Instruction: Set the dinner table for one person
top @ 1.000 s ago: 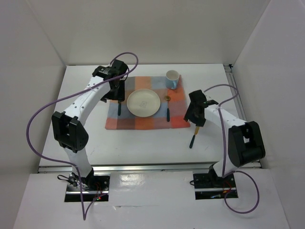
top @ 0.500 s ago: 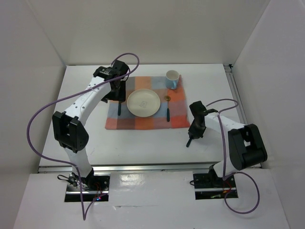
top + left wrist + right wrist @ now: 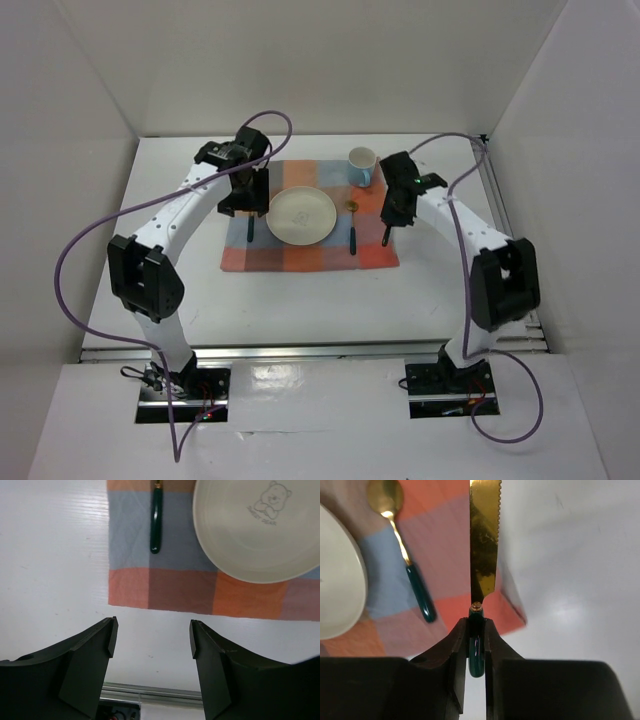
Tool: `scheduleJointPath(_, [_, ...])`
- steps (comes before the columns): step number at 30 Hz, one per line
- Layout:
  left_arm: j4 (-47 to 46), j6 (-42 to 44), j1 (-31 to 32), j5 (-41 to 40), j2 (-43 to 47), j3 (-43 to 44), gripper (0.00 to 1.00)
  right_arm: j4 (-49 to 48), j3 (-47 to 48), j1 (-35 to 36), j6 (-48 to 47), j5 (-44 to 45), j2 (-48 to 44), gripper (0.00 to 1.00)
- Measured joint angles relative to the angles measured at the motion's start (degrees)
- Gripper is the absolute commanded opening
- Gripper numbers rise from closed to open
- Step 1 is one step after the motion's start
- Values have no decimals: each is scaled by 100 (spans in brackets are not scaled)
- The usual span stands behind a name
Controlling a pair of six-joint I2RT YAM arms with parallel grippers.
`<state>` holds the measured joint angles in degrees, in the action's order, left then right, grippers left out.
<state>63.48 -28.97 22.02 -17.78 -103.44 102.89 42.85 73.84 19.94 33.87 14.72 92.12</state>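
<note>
A cream plate sits mid-cloth on the orange, blue and grey checked cloth, which lies on the white dinner table. A green-handled utensil lies left of the plate and a gold spoon right of it. A white and blue cup stands at the cloth's far right corner. My right gripper is shut on the green handle of a gold serrated knife, held above the cloth's right edge, right of the spoon. My left gripper is open and empty above the cloth's near left edge.
White walls enclose the table on three sides. A silver rail runs along the near edge, and another rail along the right side. Purple cables loop above both arms.
My right gripper has carried the knife from the bare table near the cloth's near right corner up and away to the cloth's right edge. The left arm has hardly moved.
</note>
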Motion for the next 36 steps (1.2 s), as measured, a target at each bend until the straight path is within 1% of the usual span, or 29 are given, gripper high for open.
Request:
scheduleJointPath(4, [-122, 2, -7, 459, 125, -192, 77, -179, 949, 37, -625, -127, 1167, 0])
scheduleJointPath(5, [-140, 2, -7, 562, 151, -203, 80, -192, 1110, 46, -730, -170, 1429, 0])
scheduleJointPath(7, [-190, 4, -20, 741, 197, -203, 83, -236, 1270, 70, -903, -227, 1849, 0])
scheduleJointPath(9, [-256, 2, -39, 905, 282, -203, 91, -267, 1290, 90, -1005, -332, 2094, 0])
scheduleJointPath(11, [-321, 2, -50, 1005, 391, -205, 92, -269, 1290, 103, -1084, -450, 2245, 2])
scheduleJointPath(14, [-391, 0, -52, 1073, 531, -205, 92, -289, 1290, 131, -1123, -570, 2306, 26])
scheduleJointPath(15, [-398, 0, -52, 1091, 549, -205, 92, -308, 1290, 144, -1123, -597, 2306, 38])
scheduleJointPath(16, [-398, 0, -52, 1106, 557, -205, 92, -334, 1290, 160, -1104, -614, 2306, 45])
scheduleJointPath(17, [-396, -2, -52, 1119, 557, -205, 92, -354, 1290, 177, -1104, -627, 2306, 54])
scheduleJointPath(18, [-398, -4, -52, 1134, 557, -205, 92, -361, 1290, 190, -1099, -643, 2306, 66])
scheduleJointPath(19, [-396, -7, -52, 1147, 557, -208, 92, -367, 1290, 205, -1108, -643, 2304, 66])
scheduleJointPath(20, [-396, -7, -52, 1156, 557, -208, 92, -369, 1290, 214, -1113, -654, 2286, 76])
scheduleJointPath(24, [-393, -17, -52, 1102, 557, -208, 92, -352, 1285, 225, -1019, -627, 2044, 95])
scheduleJointPath(26, [-387, -20, -52, 1010, 557, -195, 92, -310, 1285, 227, -986, -540, 1784, 100])
scheduleJointPath(31, [-428, -37, -52, 774, 662, -192, 92, -219, 1207, 232, -656, 144, 487, 100])
scheduleJointPath(36, [-772, -170, -52, 568, 1263, -393, 92, -153, 472, 229, -240, 730, -863, 100])
